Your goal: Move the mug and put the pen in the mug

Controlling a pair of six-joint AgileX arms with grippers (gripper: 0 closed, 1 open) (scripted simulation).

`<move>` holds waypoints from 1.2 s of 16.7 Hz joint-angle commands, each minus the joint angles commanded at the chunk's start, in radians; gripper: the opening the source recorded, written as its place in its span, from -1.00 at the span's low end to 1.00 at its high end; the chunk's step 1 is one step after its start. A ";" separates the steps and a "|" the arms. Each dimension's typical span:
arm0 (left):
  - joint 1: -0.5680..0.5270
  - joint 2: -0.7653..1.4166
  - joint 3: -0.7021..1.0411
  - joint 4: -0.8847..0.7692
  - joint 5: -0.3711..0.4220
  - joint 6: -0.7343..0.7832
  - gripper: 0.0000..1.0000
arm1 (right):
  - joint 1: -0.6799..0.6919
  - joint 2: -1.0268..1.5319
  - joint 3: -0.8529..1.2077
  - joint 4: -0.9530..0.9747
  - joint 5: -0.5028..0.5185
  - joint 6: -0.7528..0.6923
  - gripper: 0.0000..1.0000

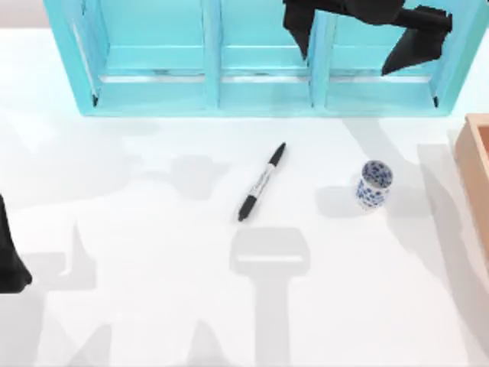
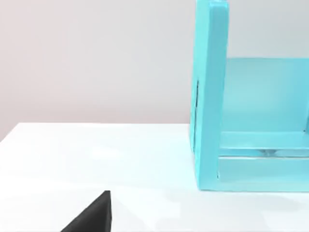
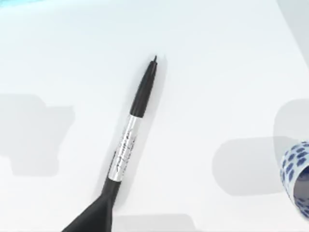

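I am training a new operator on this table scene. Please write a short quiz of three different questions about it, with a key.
1. True or false: the slim black-capped grey-barrelled marker pen lies flat on the white table.
2. The small white mug with blue floral pattern stands: A) left of the pen, B) right of the pen, C) inside the turquoise shelf.
3. Fill in: the mug is ____ (upright/tipped).

Key: 1 true; 2 B; 3 upright.

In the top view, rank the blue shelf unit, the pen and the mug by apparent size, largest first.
1. Blue shelf unit, spanning most of the table's far side.
2. Pen, long but slim.
3. Mug, much shorter than the pen is long, though wider than its barrel.
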 joint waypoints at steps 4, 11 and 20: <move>0.000 0.000 0.000 0.000 0.000 0.000 1.00 | 0.064 -0.042 -0.313 0.218 -0.035 0.208 1.00; 0.000 0.000 0.000 0.000 0.000 0.000 1.00 | 0.146 -0.094 -0.638 0.490 -0.080 0.472 1.00; 0.000 0.000 0.000 0.000 0.000 0.000 1.00 | 0.153 -0.038 -0.673 0.583 -0.078 0.481 1.00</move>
